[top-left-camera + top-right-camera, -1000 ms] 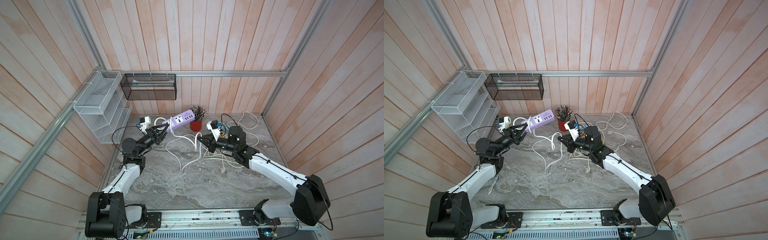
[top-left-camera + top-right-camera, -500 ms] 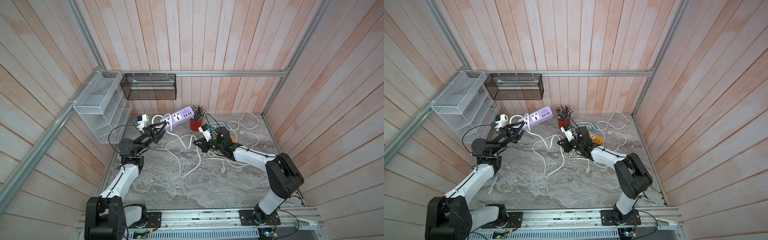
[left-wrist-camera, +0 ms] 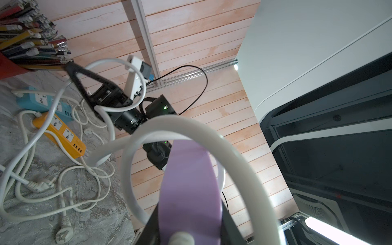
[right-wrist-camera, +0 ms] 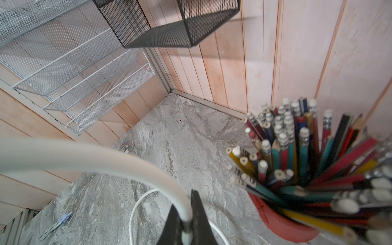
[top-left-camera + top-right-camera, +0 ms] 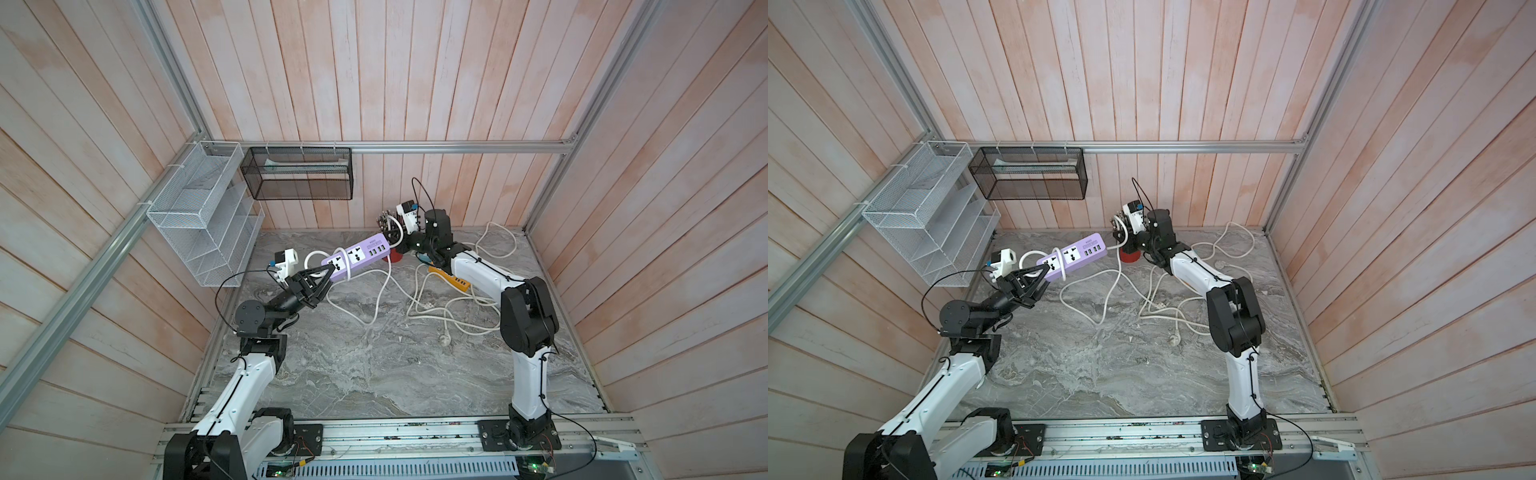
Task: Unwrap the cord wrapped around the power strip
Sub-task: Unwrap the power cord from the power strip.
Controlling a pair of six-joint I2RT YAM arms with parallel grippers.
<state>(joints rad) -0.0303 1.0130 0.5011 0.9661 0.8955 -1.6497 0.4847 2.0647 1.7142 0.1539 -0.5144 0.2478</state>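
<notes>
Left gripper (image 5: pixel 329 273) clamped on strip (image 5: pixel 365 254) at cord end; strip aloft, tilted. Right gripper (image 4: pixel 187 214) pinched on cord (image 4: pixel 89 156) beside pencil cup (image 4: pixel 280 222). Loop (image 5: pixel 344 266) left round strip. Judgement: carry cord over free end, keep slack, steer clear of cup.

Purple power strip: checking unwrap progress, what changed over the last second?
The right pincer, shut on the white cord, swung back toward the pencil cup, drawing the cord along. The left pincer kept holding the purple power strip raised; a loop still circles it.
</notes>
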